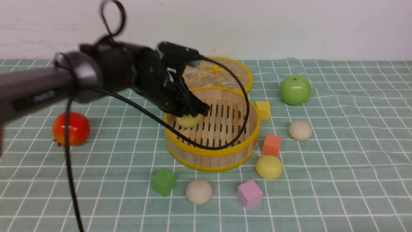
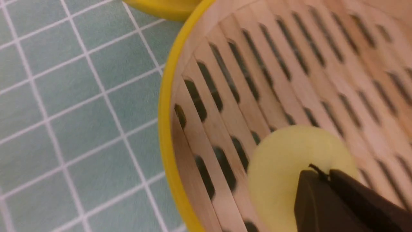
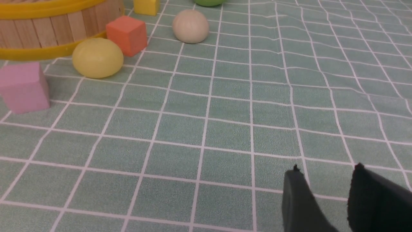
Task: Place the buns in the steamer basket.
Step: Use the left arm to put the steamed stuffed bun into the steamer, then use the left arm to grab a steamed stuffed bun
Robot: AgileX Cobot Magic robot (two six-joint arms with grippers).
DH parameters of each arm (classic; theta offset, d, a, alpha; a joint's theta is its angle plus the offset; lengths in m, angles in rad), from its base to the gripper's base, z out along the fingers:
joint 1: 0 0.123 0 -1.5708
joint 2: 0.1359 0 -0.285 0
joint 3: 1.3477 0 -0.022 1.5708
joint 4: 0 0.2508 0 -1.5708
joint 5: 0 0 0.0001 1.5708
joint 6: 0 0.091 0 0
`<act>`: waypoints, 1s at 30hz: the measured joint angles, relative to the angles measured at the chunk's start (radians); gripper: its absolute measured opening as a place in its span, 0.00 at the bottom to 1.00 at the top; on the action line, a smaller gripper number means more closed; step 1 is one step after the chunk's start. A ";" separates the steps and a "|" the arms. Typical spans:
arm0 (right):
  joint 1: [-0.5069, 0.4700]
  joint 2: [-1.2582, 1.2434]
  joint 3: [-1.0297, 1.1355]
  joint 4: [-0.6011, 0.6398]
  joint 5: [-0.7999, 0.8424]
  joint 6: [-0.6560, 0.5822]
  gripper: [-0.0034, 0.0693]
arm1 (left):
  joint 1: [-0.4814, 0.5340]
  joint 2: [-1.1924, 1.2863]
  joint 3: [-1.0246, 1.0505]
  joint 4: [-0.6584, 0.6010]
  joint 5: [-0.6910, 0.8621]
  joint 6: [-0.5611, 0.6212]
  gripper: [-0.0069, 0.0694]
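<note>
Bun (image 1: 188, 120) sits in basket (image 1: 209, 159) under left gripper (image 2: 325, 175), jaws shut, seemingly empty; right gripper (image 3: 326, 169) gapes, holding nothing. Three buns (image 1: 199, 191) (image 1: 269, 167) (image 1: 300, 130) wait outside.

My left claw (image 1: 196, 112) black. Steamer basket (image 1: 210, 154): tan slats, yellow rims. Pale yellow buns (image 1: 188, 121) (image 1: 269, 167), beige buns (image 1: 199, 191) (image 1: 300, 130). Cloth (image 1: 338, 180) teal, white grid. Green cube (image 1: 163, 182), pink cube (image 1: 249, 194), orange cube (image 1: 272, 145), yellow cube (image 1: 263, 110). Green apple (image 1: 295, 90).

Two pale yellow buns (image 1: 189, 121) (image 1: 269, 167), two beige-white buns (image 1: 300, 130) (image 1: 199, 191), four cubes, one yellow cube (image 1: 263, 110), one orange cube (image 1: 272, 145), one green cube (image 1: 163, 181), one pink cube (image 1: 249, 193), one green apple (image 1: 294, 90), one red fruit (image 1: 70, 129), one steamer basket (image 1: 209, 159), one woven lid (image 1: 209, 75)
</note>
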 joint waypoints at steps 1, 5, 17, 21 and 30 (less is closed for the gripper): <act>0.000 0.000 0.000 0.000 0.000 0.000 0.38 | 0.002 0.030 0.001 0.007 -0.022 -0.002 0.14; 0.000 0.000 0.000 0.000 0.000 0.000 0.38 | 0.005 0.056 0.001 0.030 -0.020 -0.041 0.30; 0.000 0.000 0.000 0.000 0.000 0.000 0.38 | 0.005 -0.195 0.001 0.016 0.142 -0.121 0.60; 0.000 0.000 0.000 0.000 0.000 0.000 0.38 | -0.039 -0.311 0.095 -0.050 0.326 -0.092 0.35; 0.000 0.000 0.000 0.000 0.000 0.000 0.38 | -0.227 -0.256 0.276 -0.077 0.342 -0.058 0.11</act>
